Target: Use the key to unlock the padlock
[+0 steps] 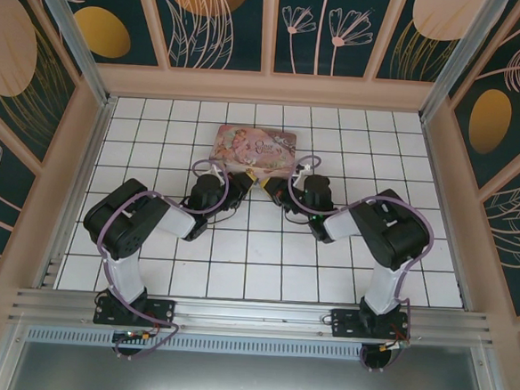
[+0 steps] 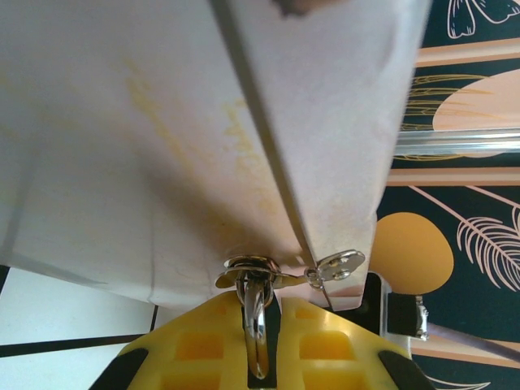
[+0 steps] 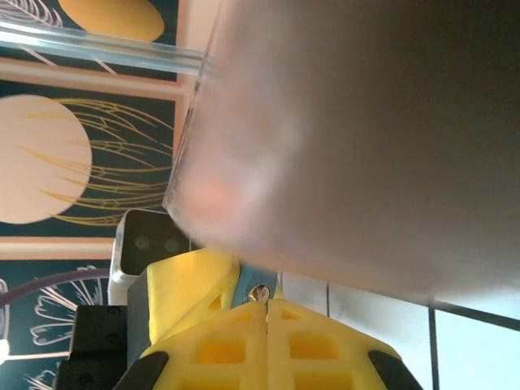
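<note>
My left gripper (image 2: 260, 304) pinches the padlock (image 2: 256, 335) at the tin box (image 2: 162, 122). My right gripper (image 3: 266, 312) squeezes the key (image 3: 260, 293). Not unlocked yet, I think.

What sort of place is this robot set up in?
Probably a purpose-built robot test booth. It has a white tiled floor, leaf-print wall panels enclosing it, and an aluminium rail at the near edge with robot arms bolted to it.

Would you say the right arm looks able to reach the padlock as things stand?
Probably yes: the right gripper, shut on the key, sits right at the padlock, nothing visible between them.
</note>
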Controlling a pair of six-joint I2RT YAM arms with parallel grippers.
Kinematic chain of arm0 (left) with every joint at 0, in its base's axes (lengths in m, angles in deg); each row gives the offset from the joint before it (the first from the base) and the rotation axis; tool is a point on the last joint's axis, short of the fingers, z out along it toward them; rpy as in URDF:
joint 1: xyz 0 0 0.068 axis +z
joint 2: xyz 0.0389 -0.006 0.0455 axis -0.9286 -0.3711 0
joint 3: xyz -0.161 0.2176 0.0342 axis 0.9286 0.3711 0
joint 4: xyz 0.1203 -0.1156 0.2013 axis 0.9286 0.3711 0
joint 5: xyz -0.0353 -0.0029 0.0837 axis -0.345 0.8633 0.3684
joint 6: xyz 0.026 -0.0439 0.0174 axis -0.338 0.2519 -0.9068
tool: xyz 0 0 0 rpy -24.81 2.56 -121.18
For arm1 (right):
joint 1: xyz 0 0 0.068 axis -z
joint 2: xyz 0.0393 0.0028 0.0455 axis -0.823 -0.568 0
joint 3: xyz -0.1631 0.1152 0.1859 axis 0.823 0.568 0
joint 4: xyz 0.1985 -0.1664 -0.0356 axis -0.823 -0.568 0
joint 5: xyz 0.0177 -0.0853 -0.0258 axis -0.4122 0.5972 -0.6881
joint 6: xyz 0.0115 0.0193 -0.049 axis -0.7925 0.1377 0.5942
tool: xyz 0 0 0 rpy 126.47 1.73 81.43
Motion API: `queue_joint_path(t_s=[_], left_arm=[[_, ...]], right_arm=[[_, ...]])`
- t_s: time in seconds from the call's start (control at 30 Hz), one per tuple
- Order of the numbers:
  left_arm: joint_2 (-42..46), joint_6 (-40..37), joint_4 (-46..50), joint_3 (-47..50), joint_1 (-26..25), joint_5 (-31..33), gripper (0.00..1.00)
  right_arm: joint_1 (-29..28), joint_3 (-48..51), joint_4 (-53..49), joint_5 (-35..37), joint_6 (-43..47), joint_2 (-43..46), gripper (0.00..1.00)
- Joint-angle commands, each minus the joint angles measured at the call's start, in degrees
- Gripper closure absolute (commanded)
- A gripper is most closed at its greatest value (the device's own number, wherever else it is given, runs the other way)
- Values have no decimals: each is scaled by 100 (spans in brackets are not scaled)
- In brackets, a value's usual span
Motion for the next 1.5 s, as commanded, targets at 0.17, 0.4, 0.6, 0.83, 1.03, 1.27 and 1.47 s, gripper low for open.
queue_joint_path(t_s=[0.17,0.4,0.6,0.83,1.03,1.27,1.47], left_arm=[[110,-109,-422,-81,-366,-1144,100],[120,-144,-449,-56,-364,-1225,100],[162,-206,-417,-15,-363,-1247,100],[77,52,-754,-14,-362,-1335,100],[124,326,-1065,49,-363,-1364,100],[68,751,-1452,119,-362,-1335,100],[-93,1099,-1838,129,-367,-1359,100]], right_arm=[[82,-483,-478,-115,755,132,100],[271,-3,2770,-601,-1757,-720,100],[244,-209,2596,-727,-2059,-668,100],[199,-463,1223,-774,-1187,-402,100],[248,-306,2631,-794,-2204,-983,100],[-75,-701,1613,-887,-1488,-792,100],[-135,-1044,-793,-182,539,-33,100]])
